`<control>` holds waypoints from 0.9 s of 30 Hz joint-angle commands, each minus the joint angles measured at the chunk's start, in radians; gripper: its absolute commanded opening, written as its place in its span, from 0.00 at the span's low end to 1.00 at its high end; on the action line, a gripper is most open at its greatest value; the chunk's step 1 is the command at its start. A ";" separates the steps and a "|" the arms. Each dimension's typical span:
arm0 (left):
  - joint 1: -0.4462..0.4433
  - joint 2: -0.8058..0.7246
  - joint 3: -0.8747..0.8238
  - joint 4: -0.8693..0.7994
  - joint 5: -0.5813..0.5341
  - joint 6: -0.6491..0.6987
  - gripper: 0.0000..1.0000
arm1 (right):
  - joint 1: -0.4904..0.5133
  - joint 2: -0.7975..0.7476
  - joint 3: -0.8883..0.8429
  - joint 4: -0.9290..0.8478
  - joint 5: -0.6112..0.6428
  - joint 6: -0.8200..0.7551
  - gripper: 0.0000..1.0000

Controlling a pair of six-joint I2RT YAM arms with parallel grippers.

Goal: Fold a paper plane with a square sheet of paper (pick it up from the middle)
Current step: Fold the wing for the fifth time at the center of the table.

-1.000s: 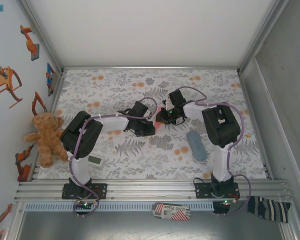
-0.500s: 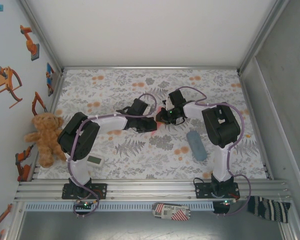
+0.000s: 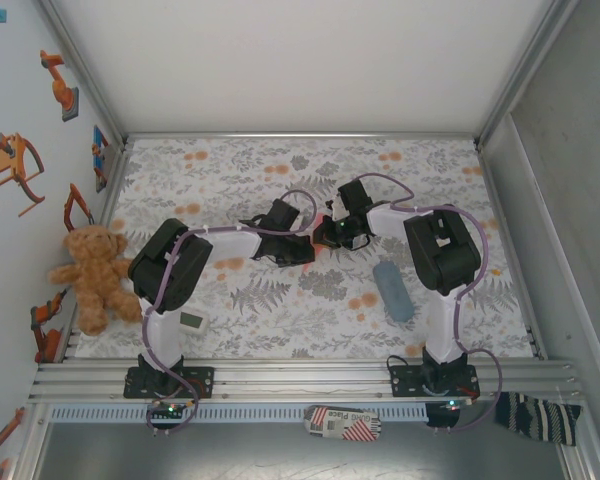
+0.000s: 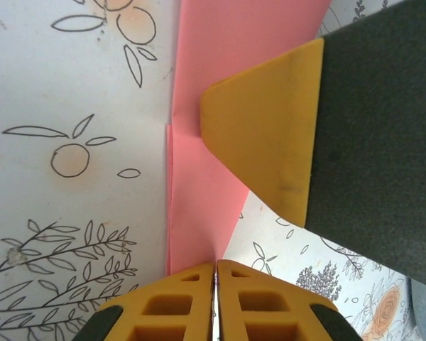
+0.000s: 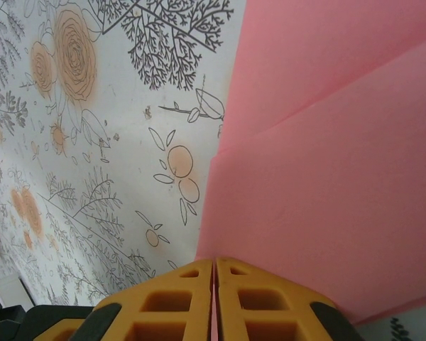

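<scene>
The salmon-pink sheet of paper [image 4: 195,185] is creased, with one layer lapping another, and is near the middle of the worktop [image 3: 280,170], a little toward its far edge. The left gripper [image 4: 214,273] presses down on one narrow end, jaws nearly shut. The right gripper [image 5: 214,270] is pressed the same way on another part. A grey-blue pouch [image 3: 392,290] lies apart, toward the right edge.

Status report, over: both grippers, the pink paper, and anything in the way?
Left gripper pressing on paper. Right gripper pressing on it too. Paper partly folded, in layers. Grey-blue pouch lies apart, to the right.
</scene>
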 commanded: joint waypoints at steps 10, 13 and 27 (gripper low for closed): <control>-0.019 -0.069 -0.158 -0.084 -0.044 -0.033 0.10 | -0.019 0.073 -0.005 -0.076 0.080 0.006 0.09; -0.030 -0.112 -0.194 -0.098 -0.042 -0.035 0.10 | -0.020 0.074 -0.004 -0.076 0.081 0.007 0.09; -0.027 -0.193 -0.092 0.023 -0.059 -0.035 0.11 | -0.019 0.054 -0.008 -0.035 0.041 0.037 0.09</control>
